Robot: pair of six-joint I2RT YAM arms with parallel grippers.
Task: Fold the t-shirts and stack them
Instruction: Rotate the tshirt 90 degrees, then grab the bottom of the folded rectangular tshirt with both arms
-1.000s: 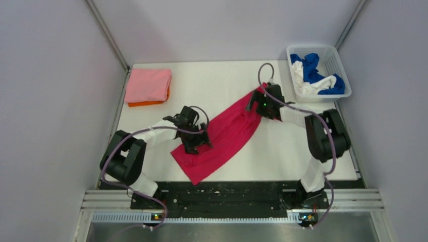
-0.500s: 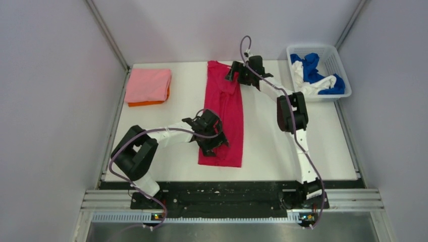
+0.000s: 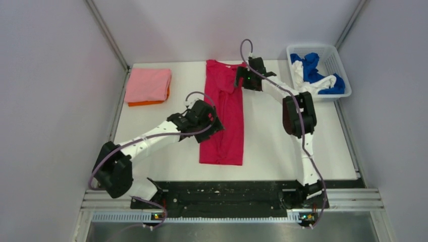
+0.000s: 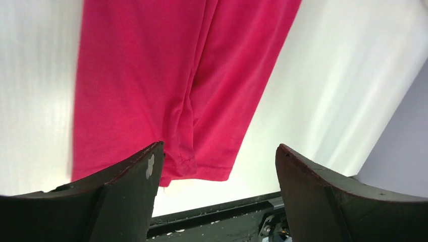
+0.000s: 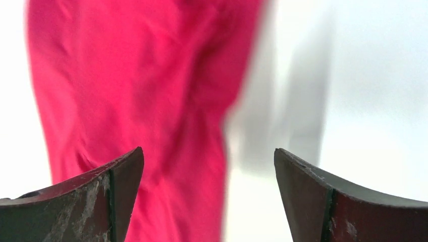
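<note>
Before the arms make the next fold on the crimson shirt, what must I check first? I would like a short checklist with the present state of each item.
1. The left gripper is empty: ok, fingers wide apart above the crimson shirt, nothing between them.
2. The right gripper is empty: ok, open over the right edge of the shirt's far end.
3. Shirt laid as a straight strip: ok, though a ridge runs along its middle.
4. Near hem on the table: ok, it ends short of the black rail.
5. Stack out of the way: ok, the light pink shirt on the orange shirt lies far left, apart from the strip.
6. Sleeves tucked in: cannot tell.
</note>
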